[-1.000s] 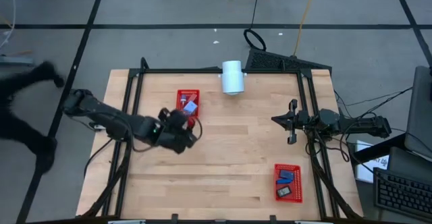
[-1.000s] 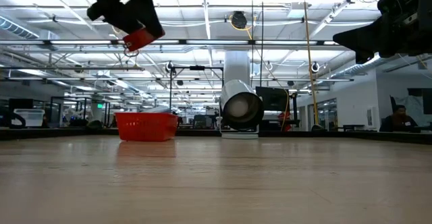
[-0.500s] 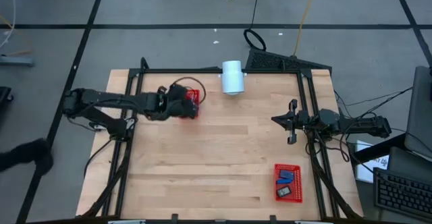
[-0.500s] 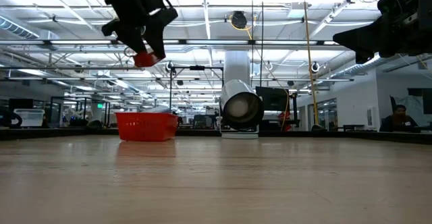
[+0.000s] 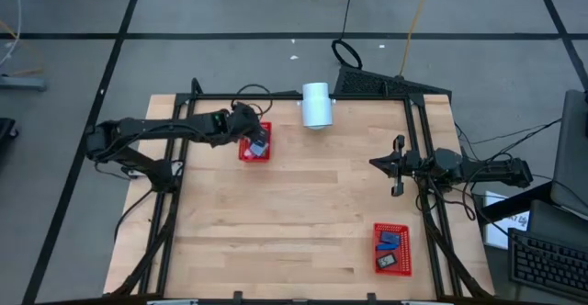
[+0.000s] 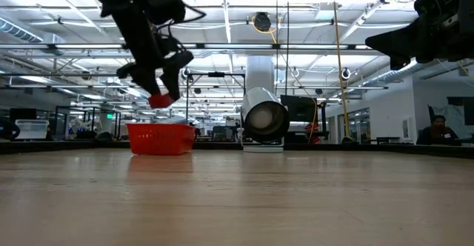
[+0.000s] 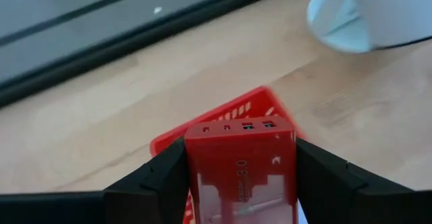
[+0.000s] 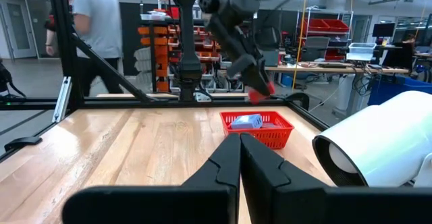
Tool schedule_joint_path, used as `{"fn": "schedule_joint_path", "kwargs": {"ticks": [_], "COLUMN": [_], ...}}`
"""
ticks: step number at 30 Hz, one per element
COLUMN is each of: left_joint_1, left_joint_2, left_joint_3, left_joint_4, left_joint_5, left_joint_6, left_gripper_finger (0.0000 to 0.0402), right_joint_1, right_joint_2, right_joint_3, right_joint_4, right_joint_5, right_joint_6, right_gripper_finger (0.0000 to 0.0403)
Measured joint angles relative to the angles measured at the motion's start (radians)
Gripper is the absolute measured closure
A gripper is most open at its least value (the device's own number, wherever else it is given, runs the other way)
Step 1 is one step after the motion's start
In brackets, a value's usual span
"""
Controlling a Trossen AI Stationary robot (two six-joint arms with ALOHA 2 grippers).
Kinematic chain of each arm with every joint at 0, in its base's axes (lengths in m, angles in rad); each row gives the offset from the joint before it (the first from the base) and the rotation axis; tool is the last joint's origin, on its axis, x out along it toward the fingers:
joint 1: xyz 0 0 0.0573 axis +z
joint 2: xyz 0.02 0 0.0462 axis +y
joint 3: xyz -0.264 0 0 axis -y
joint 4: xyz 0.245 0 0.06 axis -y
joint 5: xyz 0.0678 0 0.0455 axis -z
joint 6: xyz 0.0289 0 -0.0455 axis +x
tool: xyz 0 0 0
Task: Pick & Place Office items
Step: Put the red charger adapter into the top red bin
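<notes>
My left gripper (image 5: 246, 132) hangs over the far-left red mesh basket (image 5: 256, 143), shut on a red box-shaped office item (image 7: 241, 163) with small ports on its end; the low view shows the item (image 6: 160, 99) just above the basket (image 6: 160, 138). A light blue item (image 8: 246, 121) lies inside that basket. A second red basket (image 5: 390, 248) near the table's near-right corner holds a dark blue item (image 5: 390, 242) and a black one (image 5: 386, 261). My right gripper (image 5: 396, 164), shut, waits at the right edge. My left gripper pinches the red item between its two fingers, one finger (image 7: 158, 180) on each long side of the red item's body (image 7: 202, 177). The fingers come from above, slanting down toward the far side. The item is lifted clear, hanging just above the basket's rim.
A white cylinder (image 5: 316, 105) lies on its side at the far edge, right of the basket. Black frame rails (image 5: 423, 158) run along the table's sides. Bare wood fills the middle (image 5: 303, 195). A person (image 8: 98, 21) walks in the room beyond.
My left gripper has carried the red item from the table's left-middle toward the far edge, reaching over the far-left basket, and has come down toward the basket's rim. It has stayed shut on the item. A person beyond the left edge has moved out of view.
</notes>
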Motion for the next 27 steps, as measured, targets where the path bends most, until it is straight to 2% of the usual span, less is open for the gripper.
{"fn": "schedule_joint_path", "kwargs": {"ticks": [5,13,18,27], "left_joint_1": [0.055,0.074,0.074,0.071], "left_joint_2": [0.000,0.000,0.000,0.000], "left_joint_3": [-0.080,-0.172,-0.186,-0.186], "left_joint_4": [0.040,0.195,0.209,0.210], "left_joint_5": [0.012,0.061,0.063,0.063], "left_joint_6": [-0.015,-0.026,-0.023,-0.027], "left_gripper_finger": [0.0179,0.0188,0.0174,0.0188], "right_joint_1": [0.000,0.000,0.000,0.000], "right_joint_2": [0.000,0.000,0.000,0.000], "right_joint_3": [0.000,0.000,0.000,0.000], "right_joint_4": [0.000,0.000,0.000,0.000], "right_joint_5": [0.000,0.000,0.000,0.000], "right_joint_6": [0.000,0.000,0.000,0.000], "right_gripper_finger": [0.0403,0.0403,0.0403,0.0403]}}
